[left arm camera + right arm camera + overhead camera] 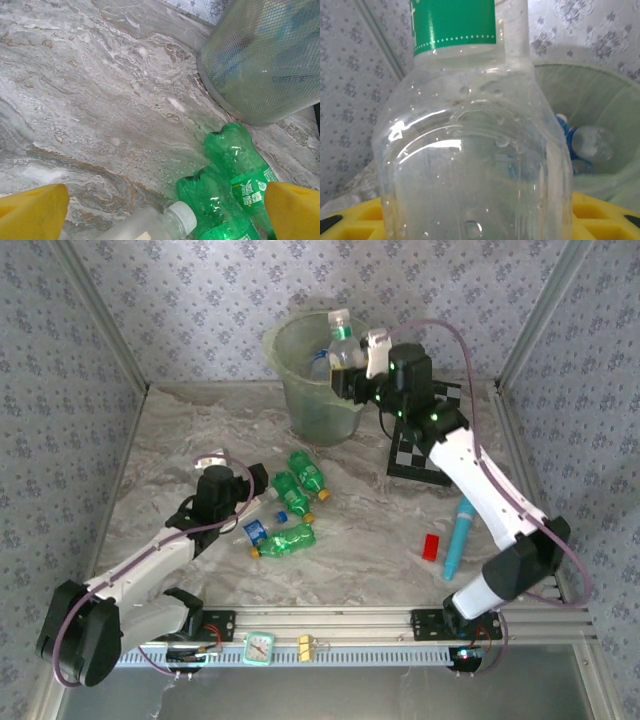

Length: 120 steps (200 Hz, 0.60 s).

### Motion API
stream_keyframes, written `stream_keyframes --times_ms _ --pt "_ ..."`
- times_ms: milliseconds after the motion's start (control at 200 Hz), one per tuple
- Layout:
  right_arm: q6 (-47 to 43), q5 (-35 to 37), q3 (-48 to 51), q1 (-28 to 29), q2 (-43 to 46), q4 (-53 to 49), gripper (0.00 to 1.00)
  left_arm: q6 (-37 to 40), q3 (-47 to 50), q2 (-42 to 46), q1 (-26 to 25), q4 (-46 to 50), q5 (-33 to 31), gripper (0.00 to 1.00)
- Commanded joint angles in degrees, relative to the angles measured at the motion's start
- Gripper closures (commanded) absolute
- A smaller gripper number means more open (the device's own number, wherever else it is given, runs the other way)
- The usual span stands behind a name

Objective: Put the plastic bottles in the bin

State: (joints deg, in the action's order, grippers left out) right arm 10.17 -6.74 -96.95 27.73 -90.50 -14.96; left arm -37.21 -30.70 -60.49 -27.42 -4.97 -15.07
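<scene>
Marbled grey tabletop (pixel 360 560), floral-papered walls behind. A clear green-labelled bottle (pixel 345 348) is standing upright in the right tool (pixel 362 370), whose jaws are pressing on its body, over the rim of the bin (pixel 300 400). More clear bottles (pixel 592 142) are lying inside. Mid-tabletop, several green bottles (pixel 300 485) are lying beside the left tool (pixel 250 483), which is hovering spread wide and gripping nothing.
</scene>
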Motion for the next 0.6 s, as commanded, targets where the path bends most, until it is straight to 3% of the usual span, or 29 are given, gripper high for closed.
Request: stream_keyframes --times_ms 0,370,595 --pt "-0.9 -1.9 -8.8 -2.5 -6.7 -6.6 0.58 1.8 -2.1 1.1 0.3 3.8 -1.1 0.0" --pt "2.1 -4.8 -36.8 -3.6 -29.7 -19.0 0.58 2.2 -0.5 5.2 1.1 7.5 -1.2 0.0" --pt "3.9 -5.6 -42.2 -2.4 -36.3 -20.5 0.57 0.9 0.3 8.0 3.0 10.6 0.0 0.0"
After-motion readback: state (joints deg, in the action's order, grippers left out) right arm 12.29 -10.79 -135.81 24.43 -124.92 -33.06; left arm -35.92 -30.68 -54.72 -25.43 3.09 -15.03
